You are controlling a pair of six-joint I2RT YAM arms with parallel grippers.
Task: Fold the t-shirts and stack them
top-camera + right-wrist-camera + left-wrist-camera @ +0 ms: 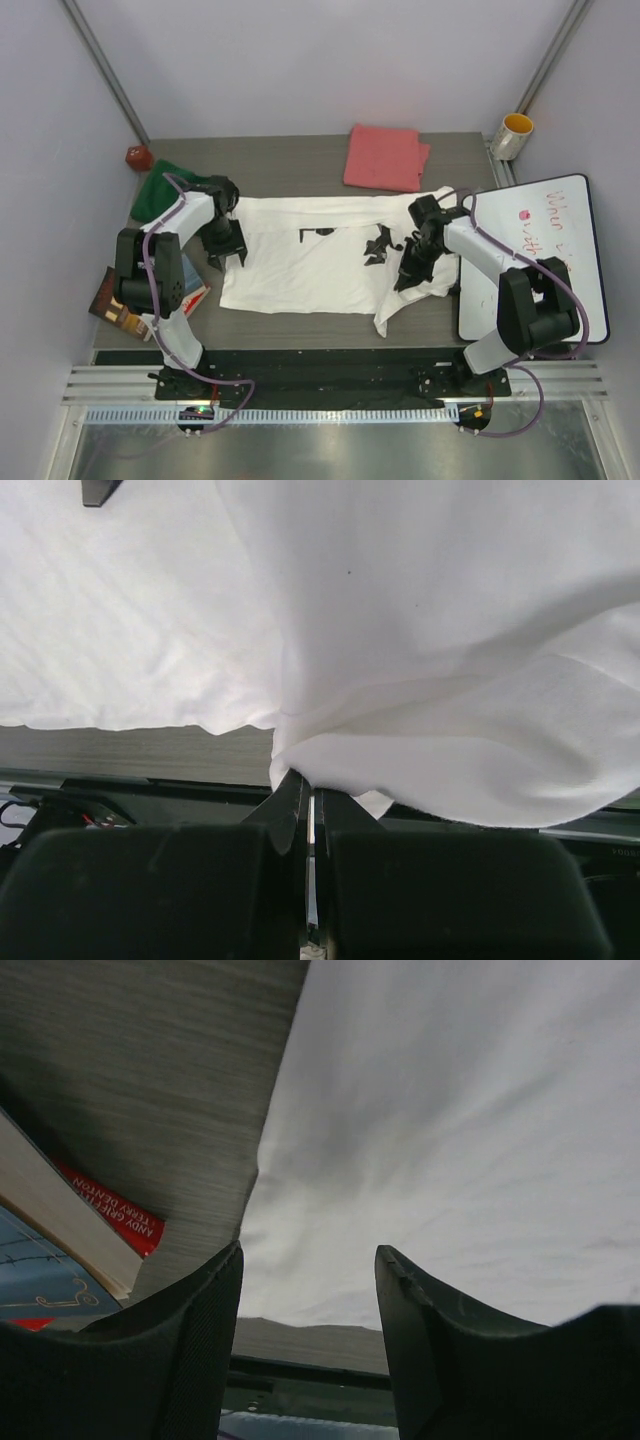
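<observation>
Grey bench (290,160) under everything. Spread flat across its middle, white shirt (310,265), with black print toward the right half and the right end rumpled and bunched toward the front edge. Along the bench's right edge, whiteboard (540,250) with pink scrawl. At the back, right of centre, pink shirt (385,157), folded, close to the white shirt's back edge. In the back left corner, green shirt (160,190), crumpled, partly hidden by the left arm. At the front left edge, books (115,300), partly hidden by the same arm. Beyond the whiteboard, back right, mug (514,135), yellow inside. Near the green shirt, at the back left, small red thing (138,157), too small to name.

Left claw (227,258) (310,1260): released, fingers well apart, holding nothing, poised over the white shirt's left edge, with bare bench and a red book spine beside it in the wrist view.

Right claw (410,275) (310,790): clenched, grasping a fold at the white shirt's right end, with cloth gathered at the fingertips and draped above them.
</observation>
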